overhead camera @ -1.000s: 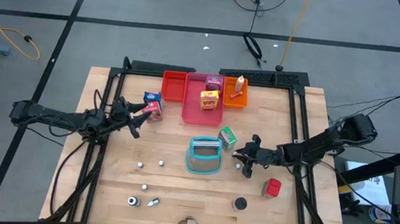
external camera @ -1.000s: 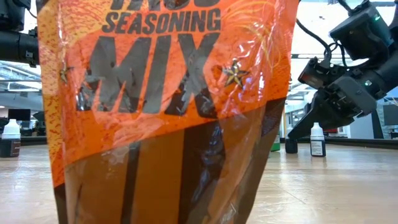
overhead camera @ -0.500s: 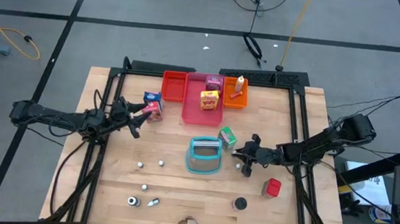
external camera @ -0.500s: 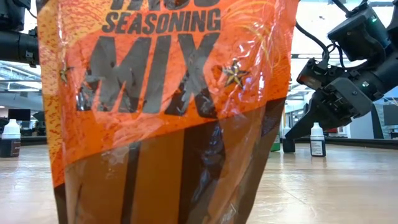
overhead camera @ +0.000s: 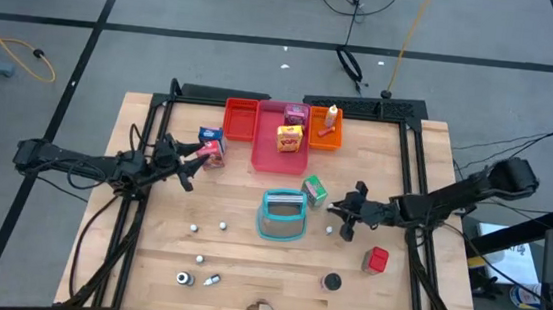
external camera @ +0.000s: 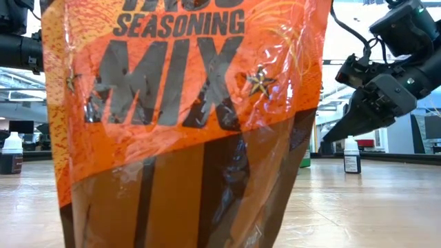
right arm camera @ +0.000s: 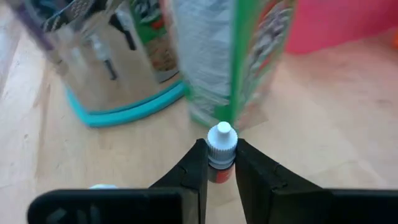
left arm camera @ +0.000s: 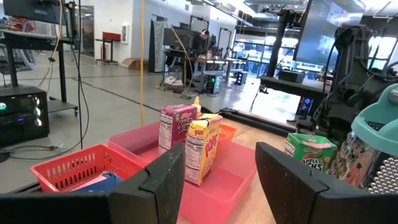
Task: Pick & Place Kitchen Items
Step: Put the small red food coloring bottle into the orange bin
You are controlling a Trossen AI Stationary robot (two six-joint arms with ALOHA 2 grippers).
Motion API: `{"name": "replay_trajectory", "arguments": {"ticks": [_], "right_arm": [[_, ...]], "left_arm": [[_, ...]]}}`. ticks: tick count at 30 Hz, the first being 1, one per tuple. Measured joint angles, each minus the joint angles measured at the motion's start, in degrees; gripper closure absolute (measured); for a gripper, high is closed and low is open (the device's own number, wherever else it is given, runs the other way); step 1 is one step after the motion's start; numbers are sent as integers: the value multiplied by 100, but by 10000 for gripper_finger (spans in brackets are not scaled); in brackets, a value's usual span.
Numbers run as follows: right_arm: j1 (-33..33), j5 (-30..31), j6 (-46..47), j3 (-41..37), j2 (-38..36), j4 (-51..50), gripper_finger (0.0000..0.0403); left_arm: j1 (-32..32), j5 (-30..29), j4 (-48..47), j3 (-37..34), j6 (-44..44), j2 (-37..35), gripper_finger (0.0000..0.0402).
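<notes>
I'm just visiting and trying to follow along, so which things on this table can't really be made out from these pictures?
- Low view: the orange seasoning mix pouch stands against the lens and hides most of the table.
- High view: the small white balls and caps are too small to identify.
- Right wrist view: the tiny white-capped bottle sits between the right gripper fingers, which hide its lower half; the green carton is blurred.

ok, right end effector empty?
No, in the right wrist view the right end effector is clamped on a small white-capped bottle in front of the green carton.
</notes>
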Motion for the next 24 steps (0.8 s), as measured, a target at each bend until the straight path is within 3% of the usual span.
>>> {"name": "replay_trajectory", "arguments": {"ticks": [7, 15, 24], "right_arm": [[-508, 234, -46, 0, -650, -544, 353], [-1521, 187, -512, 0, -890, -162, 353], [-2587, -425, -933, 221, -902, 205, 353]], "left_arm": [[-2, 0, 2, 1, -13, 0, 204], [-2, 0, 4, 0, -24, 1, 204], [-1, -2, 4, 1, -17, 1, 204]]}}
